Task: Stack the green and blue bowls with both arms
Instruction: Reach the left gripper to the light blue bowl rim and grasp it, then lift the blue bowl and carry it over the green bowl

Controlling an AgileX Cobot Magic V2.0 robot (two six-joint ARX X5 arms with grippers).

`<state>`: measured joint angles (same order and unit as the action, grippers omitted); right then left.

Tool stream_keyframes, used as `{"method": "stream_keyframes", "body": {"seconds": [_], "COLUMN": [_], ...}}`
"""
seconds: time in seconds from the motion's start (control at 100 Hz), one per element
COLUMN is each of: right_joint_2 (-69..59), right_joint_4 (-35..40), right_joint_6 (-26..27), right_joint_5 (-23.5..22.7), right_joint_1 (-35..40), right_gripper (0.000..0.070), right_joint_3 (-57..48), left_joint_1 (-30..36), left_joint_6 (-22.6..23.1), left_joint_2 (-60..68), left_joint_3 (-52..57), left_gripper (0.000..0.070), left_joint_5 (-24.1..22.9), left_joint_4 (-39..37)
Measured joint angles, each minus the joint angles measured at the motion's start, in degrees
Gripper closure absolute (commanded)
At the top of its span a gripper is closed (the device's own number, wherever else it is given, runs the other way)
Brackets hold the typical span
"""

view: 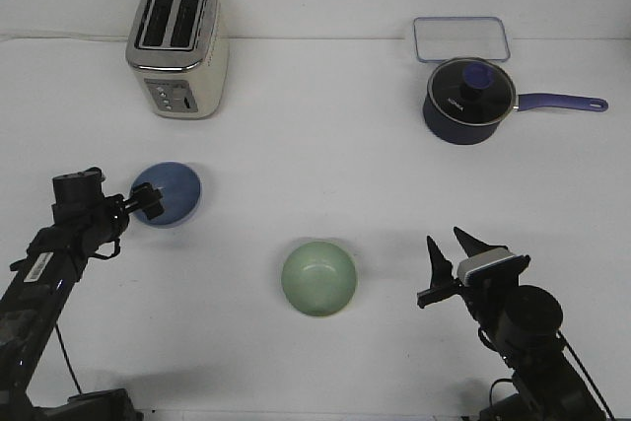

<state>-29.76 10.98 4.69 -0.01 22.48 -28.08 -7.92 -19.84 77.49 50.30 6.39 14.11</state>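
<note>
The pale green bowl sits upright on the white table, front centre. The light blue bowl is at the left, upright on the table. My left gripper is at the blue bowl's left rim, and its fingers are open. My right gripper is open and empty, its two pointed fingers spread. It is well above the table to the right of the green bowl, a bowl's width away.
A cream toaster stands at the back left. A dark navy saucepan with a glass lid and a long handle is at the back right. A clear rectangular container lies behind it.
</note>
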Motion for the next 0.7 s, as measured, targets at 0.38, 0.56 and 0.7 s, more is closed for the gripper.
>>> {"method": "stream_keyframes", "body": {"seconds": [0.38,0.56,0.7], "right_joint_2": [0.00,0.00,0.00], "right_joint_4": [0.00,0.00,0.00], "right_joint_6": [0.00,0.00,0.00], "right_joint_5": [0.00,0.00,0.00], "right_joint_1": [0.00,0.00,0.00], "right_gripper": [0.0381,0.0381,0.0381], "right_joint_3": [0.00,0.00,0.00], "left_joint_1": [-0.09,-0.17,-0.17], "left_joint_6": [-0.22,-0.28,-0.22], "left_joint_2": [4.74,4.74,4.72], "left_joint_3": [0.00,0.00,0.11], "left_gripper": [0.0692,0.0688,0.0688], "left_joint_5": [1.53,3.96,9.29], "left_joint_4": [-1.60,-1.66,-1.42]}}
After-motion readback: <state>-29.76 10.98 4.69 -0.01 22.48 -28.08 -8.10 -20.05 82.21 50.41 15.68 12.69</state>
